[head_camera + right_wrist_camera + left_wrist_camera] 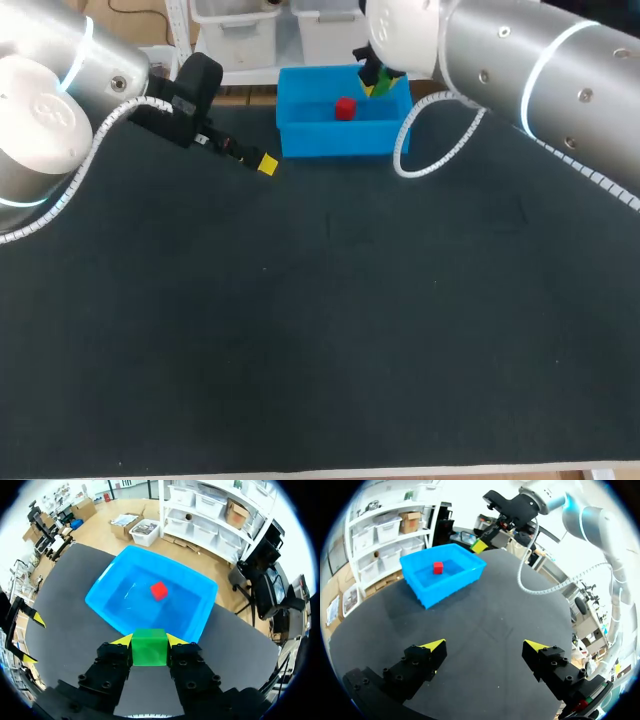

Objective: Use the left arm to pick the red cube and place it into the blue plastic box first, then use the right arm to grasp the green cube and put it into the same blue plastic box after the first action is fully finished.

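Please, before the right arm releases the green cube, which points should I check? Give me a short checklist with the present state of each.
1. Red cube lies inside the box: ok.
2. Left gripper is open, empty and apart from the box: ok.
3. Right gripper is shut on the green cube: ok.
4. Green cube is fully over the box's inside, not over its rim: cannot tell.
5. Bare box floor beside the red cube for landing: ok.
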Robot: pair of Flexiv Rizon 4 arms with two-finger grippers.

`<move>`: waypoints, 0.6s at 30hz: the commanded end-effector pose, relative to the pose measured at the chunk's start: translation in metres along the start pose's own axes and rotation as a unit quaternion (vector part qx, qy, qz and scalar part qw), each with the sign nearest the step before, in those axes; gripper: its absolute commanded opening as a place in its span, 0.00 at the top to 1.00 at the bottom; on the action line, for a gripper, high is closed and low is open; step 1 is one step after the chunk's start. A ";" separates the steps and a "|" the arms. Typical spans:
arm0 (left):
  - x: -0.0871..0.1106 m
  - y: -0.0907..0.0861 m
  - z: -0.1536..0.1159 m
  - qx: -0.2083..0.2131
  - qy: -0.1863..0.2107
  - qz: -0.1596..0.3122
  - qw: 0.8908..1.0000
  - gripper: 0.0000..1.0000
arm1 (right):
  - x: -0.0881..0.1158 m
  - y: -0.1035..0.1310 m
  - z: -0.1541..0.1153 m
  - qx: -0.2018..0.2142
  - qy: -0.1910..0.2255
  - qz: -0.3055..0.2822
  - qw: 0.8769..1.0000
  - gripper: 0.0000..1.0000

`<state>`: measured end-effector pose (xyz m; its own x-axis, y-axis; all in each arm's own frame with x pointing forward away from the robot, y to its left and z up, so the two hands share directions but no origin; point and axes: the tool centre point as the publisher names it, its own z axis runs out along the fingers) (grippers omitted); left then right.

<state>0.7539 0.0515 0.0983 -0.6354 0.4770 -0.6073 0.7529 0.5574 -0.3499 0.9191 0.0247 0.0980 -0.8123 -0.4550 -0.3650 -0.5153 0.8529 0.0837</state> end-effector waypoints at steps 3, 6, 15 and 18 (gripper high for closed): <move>0.001 0.001 0.000 0.001 -0.003 0.002 1.000 0.00 | -0.040 -0.017 0.016 -0.030 0.031 -0.007 0.999 1.00; 0.001 0.001 0.000 0.001 -0.003 0.002 1.000 0.00 | -0.047 -0.021 0.021 -0.036 0.030 -0.015 0.999 1.00; 0.001 0.001 0.000 0.001 -0.003 0.002 1.000 0.00 | -0.069 -0.027 0.033 -0.048 0.030 -0.038 0.998 1.00; 0.001 0.001 0.000 0.001 -0.003 0.002 1.000 0.00 | -0.073 -0.028 0.037 -0.049 0.031 -0.042 0.997 1.00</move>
<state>0.7539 0.0515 0.0983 -0.6353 0.4770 -0.6073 0.7529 0.5574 -0.3499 0.9514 0.0197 0.0739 -0.7236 -0.4708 -0.5048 -0.5839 0.8075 0.0839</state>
